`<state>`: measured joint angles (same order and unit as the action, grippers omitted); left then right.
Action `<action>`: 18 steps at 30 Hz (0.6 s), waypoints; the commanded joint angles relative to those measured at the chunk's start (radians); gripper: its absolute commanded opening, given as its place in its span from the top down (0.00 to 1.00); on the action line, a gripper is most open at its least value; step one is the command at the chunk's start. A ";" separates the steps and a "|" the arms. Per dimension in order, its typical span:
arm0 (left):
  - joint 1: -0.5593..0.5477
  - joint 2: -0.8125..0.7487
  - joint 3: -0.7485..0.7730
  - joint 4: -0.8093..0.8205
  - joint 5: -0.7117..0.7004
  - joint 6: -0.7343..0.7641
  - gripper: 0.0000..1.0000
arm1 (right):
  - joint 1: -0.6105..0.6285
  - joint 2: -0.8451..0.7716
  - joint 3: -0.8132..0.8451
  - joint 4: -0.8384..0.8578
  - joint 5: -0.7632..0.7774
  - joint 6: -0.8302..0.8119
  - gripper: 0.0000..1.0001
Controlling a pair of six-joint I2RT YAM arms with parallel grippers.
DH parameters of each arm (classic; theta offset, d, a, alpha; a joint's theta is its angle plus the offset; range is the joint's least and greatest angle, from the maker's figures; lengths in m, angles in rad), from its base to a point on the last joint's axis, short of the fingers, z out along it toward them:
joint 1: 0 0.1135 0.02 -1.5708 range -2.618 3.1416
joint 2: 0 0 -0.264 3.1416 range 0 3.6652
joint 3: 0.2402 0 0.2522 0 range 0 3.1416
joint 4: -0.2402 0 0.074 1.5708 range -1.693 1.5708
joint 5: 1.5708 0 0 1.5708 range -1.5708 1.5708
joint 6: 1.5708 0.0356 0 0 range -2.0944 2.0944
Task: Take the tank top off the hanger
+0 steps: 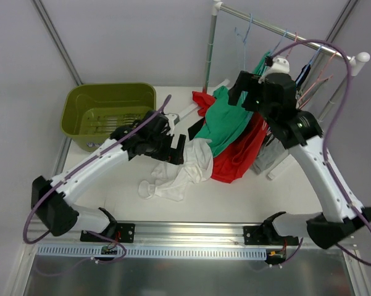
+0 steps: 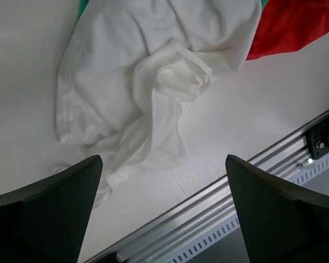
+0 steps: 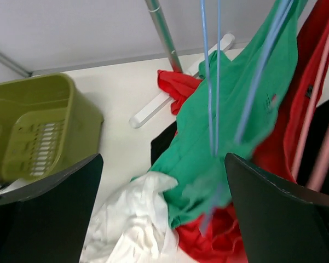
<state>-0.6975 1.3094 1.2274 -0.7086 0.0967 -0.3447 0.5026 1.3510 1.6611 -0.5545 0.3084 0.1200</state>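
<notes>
A green tank top (image 1: 225,120) hangs from a blue hanger (image 3: 211,82) on the rack and drapes down onto the table. It also shows in the right wrist view (image 3: 230,126). My right gripper (image 1: 242,89) is open, high beside the rack. In its own view (image 3: 163,159) the blue hanger wires and green cloth sit between the fingers, and I cannot tell if they touch. My left gripper (image 1: 176,139) is open and empty over a crumpled white garment (image 1: 185,169), which lies on the table ahead of it (image 2: 163,164).
A red garment (image 1: 241,154) hangs under the green one. An olive basket (image 1: 111,87) stands at the back left. The rack rail (image 1: 284,28) carries pink hangers (image 1: 315,86). The rack's white foot bar (image 1: 191,111) lies on the table. An aluminium rail (image 2: 252,181) runs along the near edge.
</notes>
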 commanded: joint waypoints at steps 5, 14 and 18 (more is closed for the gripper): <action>-0.060 0.298 0.047 0.211 0.015 -0.056 0.01 | -0.003 -0.328 -0.178 -0.027 -0.149 -0.040 0.01; -0.125 0.516 0.054 0.218 -0.150 -0.132 0.21 | -0.003 -0.483 -0.168 -0.094 -0.117 -0.051 0.01; -0.126 0.513 -0.002 0.218 -0.175 -0.139 0.60 | -0.003 -0.562 -0.179 -0.119 -0.068 -0.068 0.01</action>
<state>-0.8242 1.8420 1.2560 -0.4976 -0.0193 -0.4637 0.5026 0.8471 1.4780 -0.6613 0.1886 0.0795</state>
